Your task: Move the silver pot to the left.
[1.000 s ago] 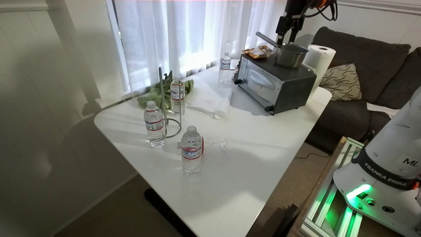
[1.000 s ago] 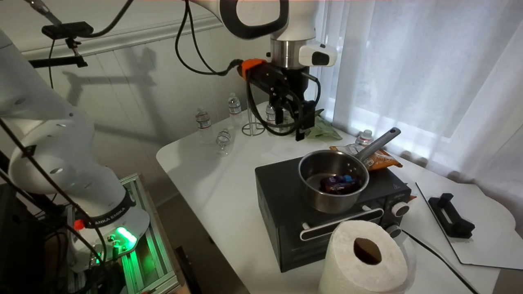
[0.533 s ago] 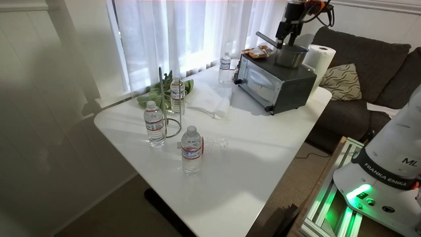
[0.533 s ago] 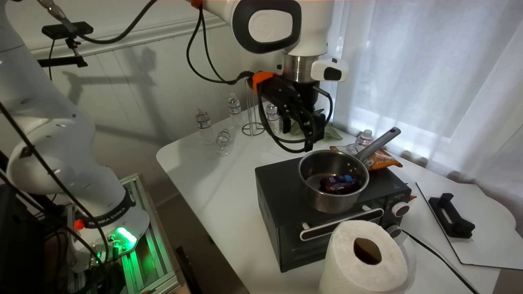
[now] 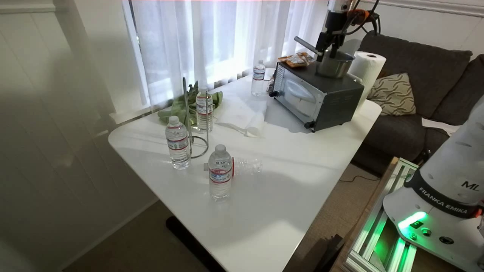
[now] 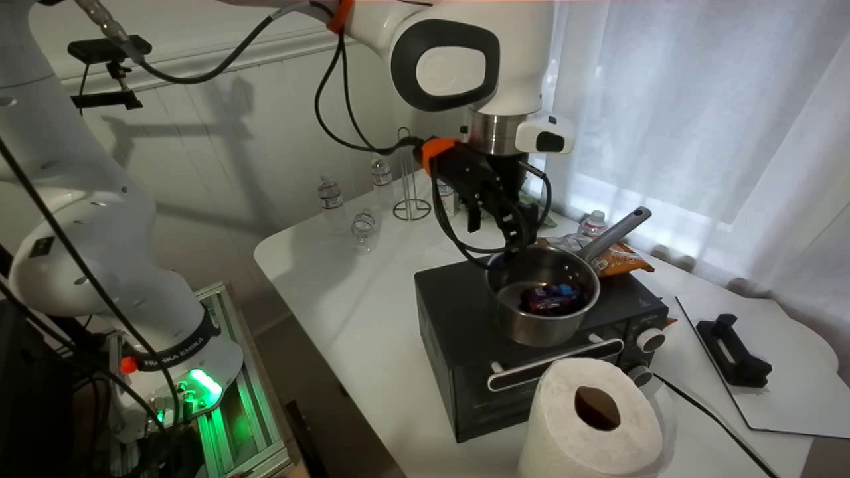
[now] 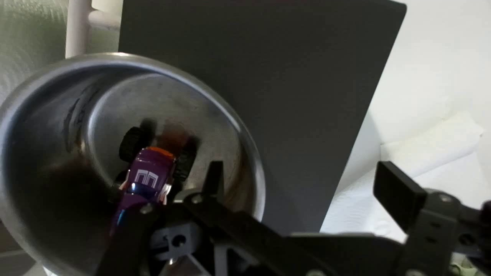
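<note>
Gripper (image 7: 307, 189) unclenched, its two sides set well apart; in the wrist view one finger (image 7: 214, 180) shows over the inside of the silver pot (image 7: 153, 99), the other outside its rim, contact with the metal not readable. Pot upright on top of a black toaster oven (image 6: 451, 292), handle (image 6: 614, 234) angled toward the curtain (image 6: 704, 99). Inside the pot, a purple toy truck (image 7: 147, 170). Orange snack packet (image 6: 623, 260) on the oven top too, near the handle. Paper towel roll (image 5: 366, 73) standing just beside the oven, on the white table (image 5: 264, 211). Further along: white paper (image 5: 238, 113), leafy greens (image 5: 176, 109) by the curtain, a wire stand (image 5: 186, 102), four upright water bottles (image 5: 220, 177), a fifth bottle (image 5: 247, 166) on its side. Beyond the table, a dark sofa (image 5: 416, 70) with a patterned cushion (image 5: 395, 94). Robot base (image 5: 442, 226) off the table's edge, green light (image 5: 413, 219) lit.
</note>
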Controlling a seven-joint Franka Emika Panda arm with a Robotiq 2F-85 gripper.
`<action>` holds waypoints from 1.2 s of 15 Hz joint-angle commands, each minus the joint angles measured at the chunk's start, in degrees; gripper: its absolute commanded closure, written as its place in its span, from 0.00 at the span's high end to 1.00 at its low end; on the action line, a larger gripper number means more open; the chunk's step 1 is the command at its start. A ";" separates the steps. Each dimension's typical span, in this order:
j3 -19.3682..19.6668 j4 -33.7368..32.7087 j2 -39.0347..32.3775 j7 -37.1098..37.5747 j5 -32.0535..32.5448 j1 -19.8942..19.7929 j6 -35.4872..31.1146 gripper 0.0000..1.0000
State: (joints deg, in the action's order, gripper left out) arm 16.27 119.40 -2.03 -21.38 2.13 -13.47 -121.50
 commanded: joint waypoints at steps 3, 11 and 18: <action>-0.78 0.36 -0.77 -1.98 -2.70 -0.91 0.34 1.00; -1.75 1.31 -0.07 -2.54 -3.50 -0.56 1.51 1.00; -2.63 1.81 0.91 -4.40 -4.90 -0.22 2.89 1.00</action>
State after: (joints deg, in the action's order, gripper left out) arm 14.39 119.95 -2.85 -23.71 -0.57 -13.43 -120.20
